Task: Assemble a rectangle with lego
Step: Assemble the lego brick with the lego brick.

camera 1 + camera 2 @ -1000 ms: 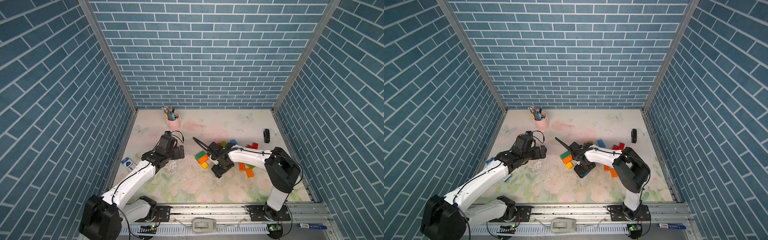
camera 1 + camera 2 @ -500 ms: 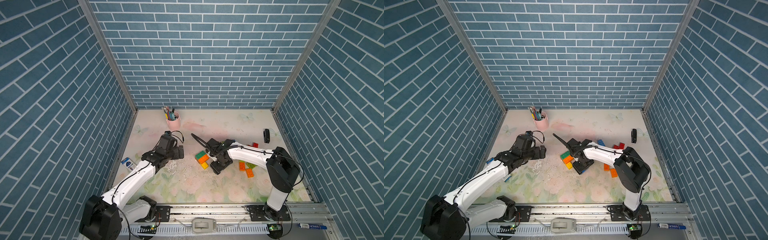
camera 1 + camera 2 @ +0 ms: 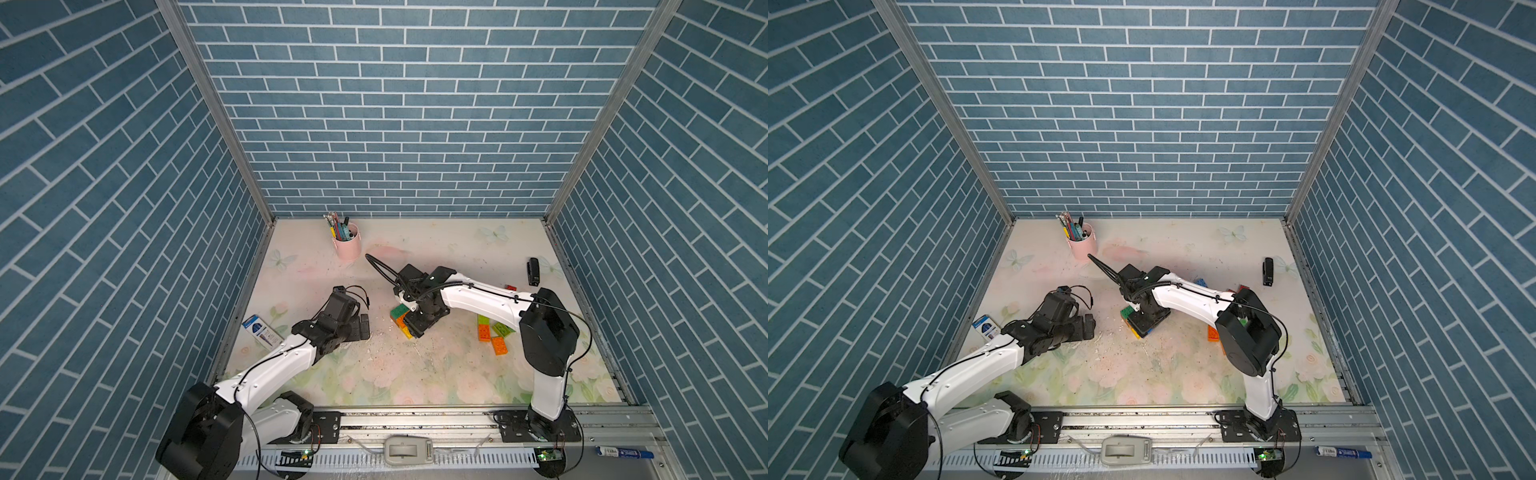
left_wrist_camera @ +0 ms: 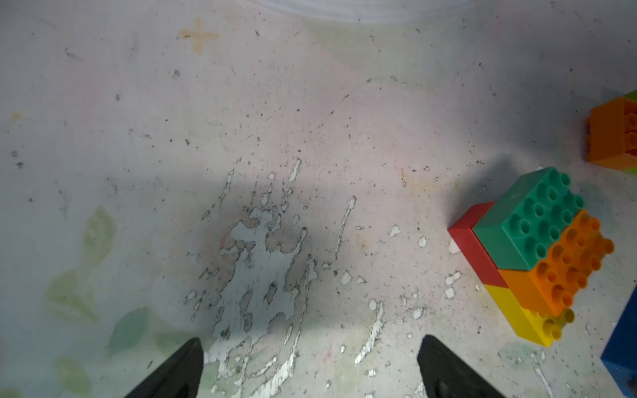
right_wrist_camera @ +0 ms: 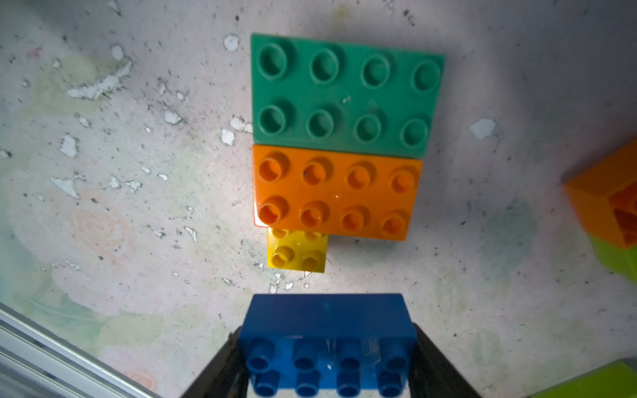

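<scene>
The built lego stack lies mid-table: a dark green brick (image 5: pixel 344 96) and an orange brick (image 5: pixel 334 193) sit side by side on a red brick (image 4: pixel 472 241) and a yellow brick (image 5: pixel 296 251). In both top views the stack (image 3: pixel 400 316) is half hidden under my right gripper (image 3: pixel 415 326). My right gripper (image 5: pixel 327 358) is shut on a blue brick (image 5: pixel 327 330), studs up, hanging just beside the yellow end of the stack. My left gripper (image 4: pixel 310 344) stands open over bare table, left of the stack, nothing between its fingers.
Loose orange (image 3: pixel 484 332) and lime (image 3: pixel 503 329) bricks lie right of the stack, a red one (image 3: pixel 511 287) farther back. A pink pen cup (image 3: pixel 347 245) stands at the back, a black object (image 3: pixel 533 271) by the right wall, a small box (image 3: pixel 262 330) by the left wall.
My right gripper has carried the blue brick leftward and slightly back, to just beside the stack's near end. The left arm has moved lower.
</scene>
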Motion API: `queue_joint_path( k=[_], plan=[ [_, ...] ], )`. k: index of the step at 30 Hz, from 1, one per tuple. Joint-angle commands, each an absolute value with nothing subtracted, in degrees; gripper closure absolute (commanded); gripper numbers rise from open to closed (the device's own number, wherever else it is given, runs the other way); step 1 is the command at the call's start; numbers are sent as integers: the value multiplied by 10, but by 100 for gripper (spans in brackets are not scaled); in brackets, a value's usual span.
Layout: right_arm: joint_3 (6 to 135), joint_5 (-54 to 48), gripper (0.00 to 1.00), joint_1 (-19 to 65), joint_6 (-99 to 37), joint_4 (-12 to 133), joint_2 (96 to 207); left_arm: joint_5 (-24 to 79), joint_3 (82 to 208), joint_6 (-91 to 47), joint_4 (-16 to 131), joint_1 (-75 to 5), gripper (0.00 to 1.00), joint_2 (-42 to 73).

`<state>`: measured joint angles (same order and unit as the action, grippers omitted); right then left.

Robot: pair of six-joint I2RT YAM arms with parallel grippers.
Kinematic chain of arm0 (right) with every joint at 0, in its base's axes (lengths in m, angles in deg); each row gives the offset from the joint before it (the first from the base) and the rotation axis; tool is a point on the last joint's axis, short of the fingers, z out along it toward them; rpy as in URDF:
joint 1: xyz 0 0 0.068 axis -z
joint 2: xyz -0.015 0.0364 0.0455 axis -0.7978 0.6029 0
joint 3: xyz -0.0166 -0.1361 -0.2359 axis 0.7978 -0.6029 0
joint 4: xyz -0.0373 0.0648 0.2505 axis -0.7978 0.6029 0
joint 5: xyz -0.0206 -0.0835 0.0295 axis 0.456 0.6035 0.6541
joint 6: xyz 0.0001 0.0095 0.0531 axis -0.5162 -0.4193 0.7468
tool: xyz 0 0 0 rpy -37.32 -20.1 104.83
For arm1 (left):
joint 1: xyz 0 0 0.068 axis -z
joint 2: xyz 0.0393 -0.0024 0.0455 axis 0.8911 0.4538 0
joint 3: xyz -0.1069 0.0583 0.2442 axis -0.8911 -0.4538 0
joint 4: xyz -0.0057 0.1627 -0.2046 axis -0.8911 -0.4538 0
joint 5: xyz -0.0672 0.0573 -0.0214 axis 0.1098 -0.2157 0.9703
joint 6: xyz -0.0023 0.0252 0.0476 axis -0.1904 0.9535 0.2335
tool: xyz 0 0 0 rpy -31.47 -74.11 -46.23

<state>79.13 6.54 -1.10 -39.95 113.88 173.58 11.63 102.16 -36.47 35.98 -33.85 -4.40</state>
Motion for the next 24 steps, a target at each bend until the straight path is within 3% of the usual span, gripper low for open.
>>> queue_joint_path(
  k=[1,24],
  plan=[
    [821,65,61,-14,-415,1168,1756,103,1021,-376,370,-336,1,-54],
    [857,66,72,-14,-392,1156,1803,90,1021,-359,362,-343,1,-60]
  ],
)
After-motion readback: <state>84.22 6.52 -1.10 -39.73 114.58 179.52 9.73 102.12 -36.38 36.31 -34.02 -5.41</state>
